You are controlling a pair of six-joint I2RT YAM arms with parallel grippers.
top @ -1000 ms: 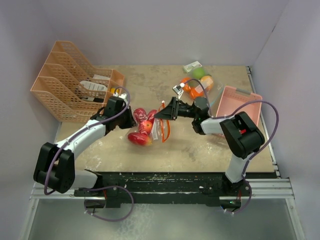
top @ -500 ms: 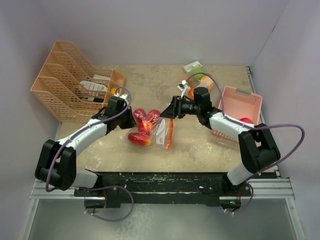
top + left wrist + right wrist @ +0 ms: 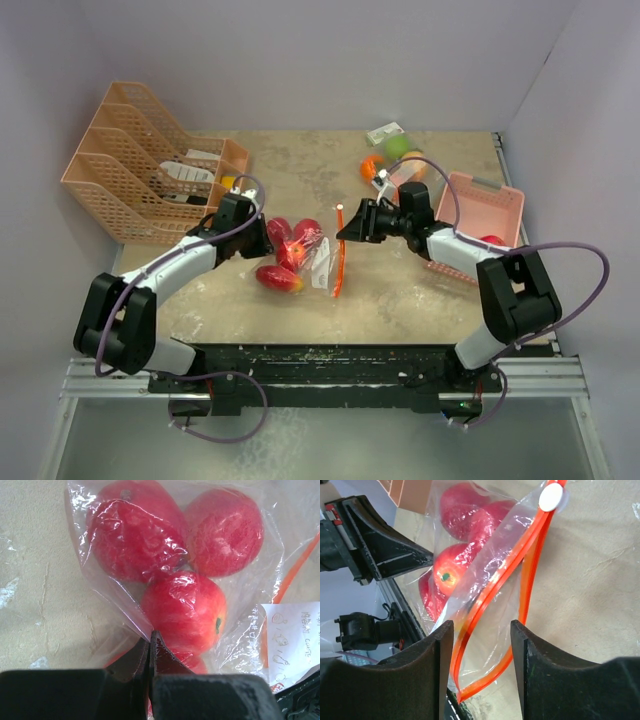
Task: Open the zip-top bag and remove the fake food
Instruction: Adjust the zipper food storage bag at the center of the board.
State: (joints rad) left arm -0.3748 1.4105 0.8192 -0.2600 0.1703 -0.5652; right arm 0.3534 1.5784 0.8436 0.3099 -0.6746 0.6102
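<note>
Nearest the arm bases, the zip-top bag [image 3: 322,262] is lying on the desk [image 3: 300,160] just short of centre, and the fake food is still inside: red apples [image 3: 185,611] bunching up against the clear film. At nine o'clock of the bag the left tool [image 3: 150,647] is pressing its fingers together on a fold of plastic at the closed end, pinning it down. At three o'clock the right tool [image 3: 480,625] is standing spread, gripping nothing, with the orange zip track [image 3: 520,570] gaping in a loop between its fingers and the white slider [image 3: 551,497] sitting at the far end of the track. So the opening step looks about done and the emptying is coming up. Next, I reckon, that right tool needs to be reaching through the mouth for the nearest apple while the left is anchoring the bag, or the left could be lifting its end to tip them out. Farther back, at one o'clock, an orange [image 3: 371,167] and a green apple [image 3: 398,147] are lying in another clear bag, a pink basket [image 3: 486,208] is sitting at three, and a file rack [image 3: 120,170] at ten.
</note>
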